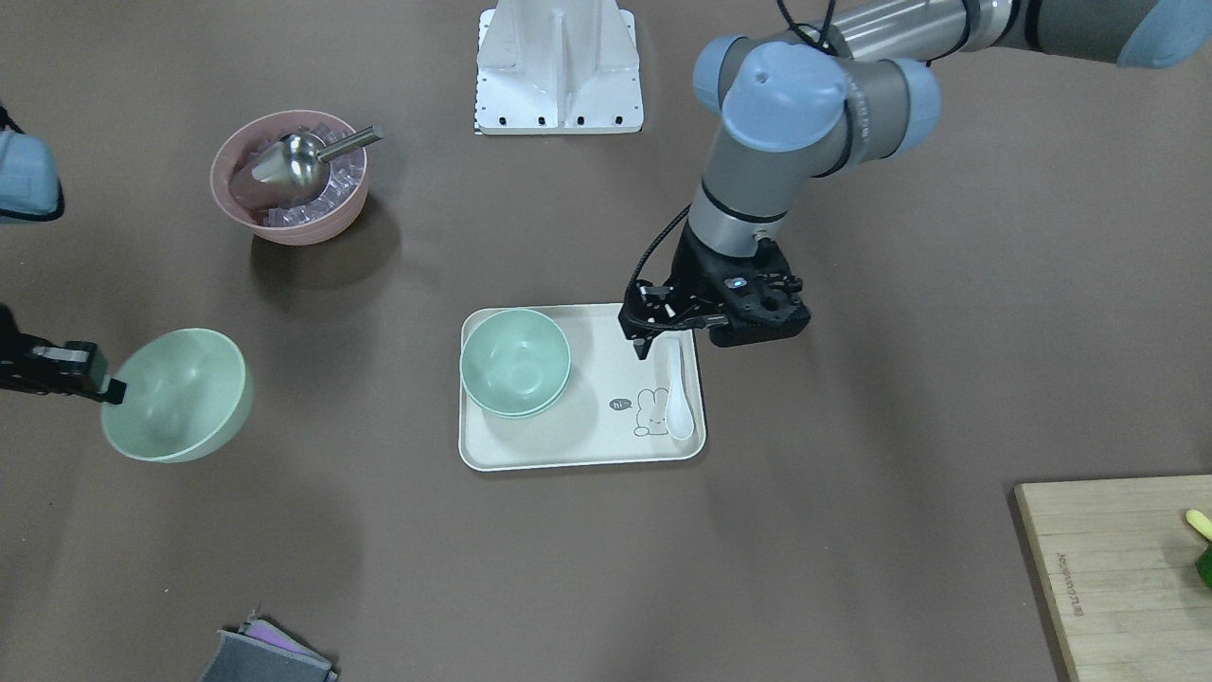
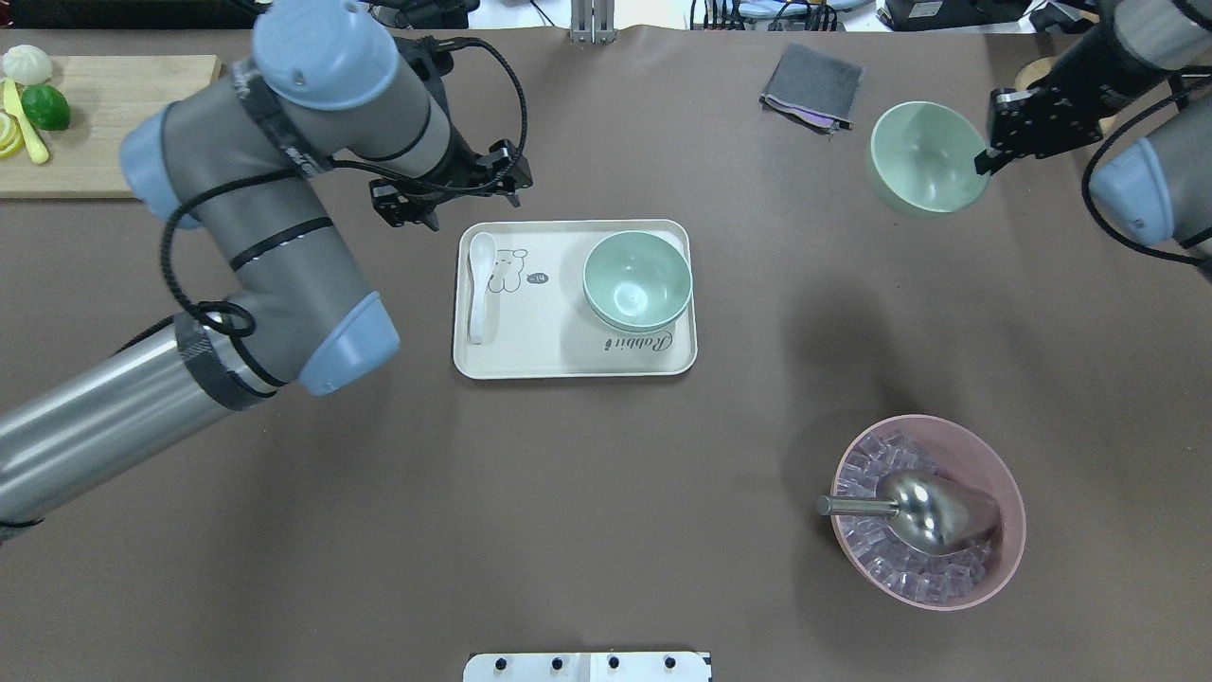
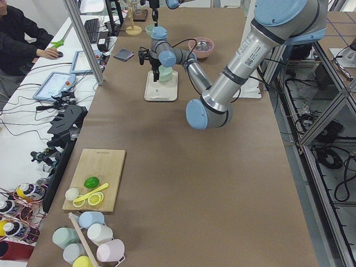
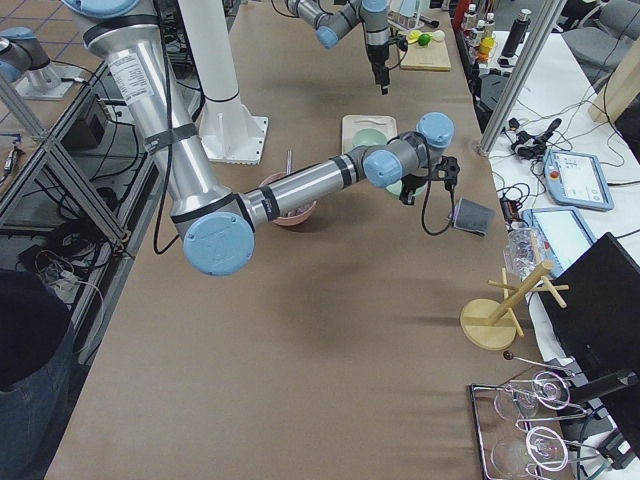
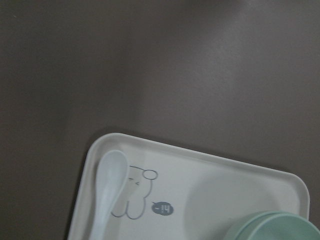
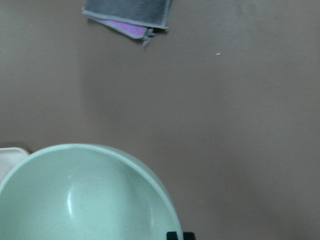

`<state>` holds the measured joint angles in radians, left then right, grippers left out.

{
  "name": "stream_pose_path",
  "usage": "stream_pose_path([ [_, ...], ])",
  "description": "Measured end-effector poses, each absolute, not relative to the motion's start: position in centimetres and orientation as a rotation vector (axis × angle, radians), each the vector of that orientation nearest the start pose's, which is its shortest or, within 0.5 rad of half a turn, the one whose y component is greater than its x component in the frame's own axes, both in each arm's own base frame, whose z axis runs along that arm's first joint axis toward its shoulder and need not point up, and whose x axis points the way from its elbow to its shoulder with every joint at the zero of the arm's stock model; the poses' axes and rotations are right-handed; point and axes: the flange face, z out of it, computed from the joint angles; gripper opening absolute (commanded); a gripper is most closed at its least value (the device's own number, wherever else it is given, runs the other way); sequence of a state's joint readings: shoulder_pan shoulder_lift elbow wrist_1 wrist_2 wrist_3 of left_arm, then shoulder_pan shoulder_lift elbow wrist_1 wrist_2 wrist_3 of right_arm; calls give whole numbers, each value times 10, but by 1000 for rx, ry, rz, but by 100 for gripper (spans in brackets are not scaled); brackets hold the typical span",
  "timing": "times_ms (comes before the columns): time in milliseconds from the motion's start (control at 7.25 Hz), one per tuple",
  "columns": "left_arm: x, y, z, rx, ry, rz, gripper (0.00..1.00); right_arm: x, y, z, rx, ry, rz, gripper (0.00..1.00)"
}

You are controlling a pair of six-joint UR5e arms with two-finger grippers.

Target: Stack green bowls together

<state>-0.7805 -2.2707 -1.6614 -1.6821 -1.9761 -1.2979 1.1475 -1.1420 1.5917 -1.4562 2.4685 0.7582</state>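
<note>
Front-facing view: the right gripper [image 1: 112, 386] is clamped on the rim of a tilted, round, pale mint-green plastic bowl [image 1: 175, 393]. This bowl is well apart from the two nested green bowls [image 1: 514, 363] on the cream rectangular tray [image 1: 578, 445].

Overhead view: the left gripper [image 2: 454, 199] hovers near the tray's corner. Its fingers are apart.

The rim grip may slip, or the tilted bowl may knock the stack.

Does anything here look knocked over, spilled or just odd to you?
Nothing is spilled or broken. One thing stands out: a green bowl is tilted, pinched at its rim by the right gripper, well apart from the other green bowls stacked on the tray.
</note>
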Motion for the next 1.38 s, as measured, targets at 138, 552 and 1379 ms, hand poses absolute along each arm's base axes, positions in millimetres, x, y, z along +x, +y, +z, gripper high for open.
stream_pose_path([
  [138,386,-548,198,147,955,-270,98,-266,-605,343,-56,-1008,40,0],
  [552,343,-547,217,174,947,-280,98,-379,-570,258,-64,-1017,-1,0],
  [1379,336,-551,223,149,952,-282,98,-447,-559,240,-64,-972,-28,0],
])
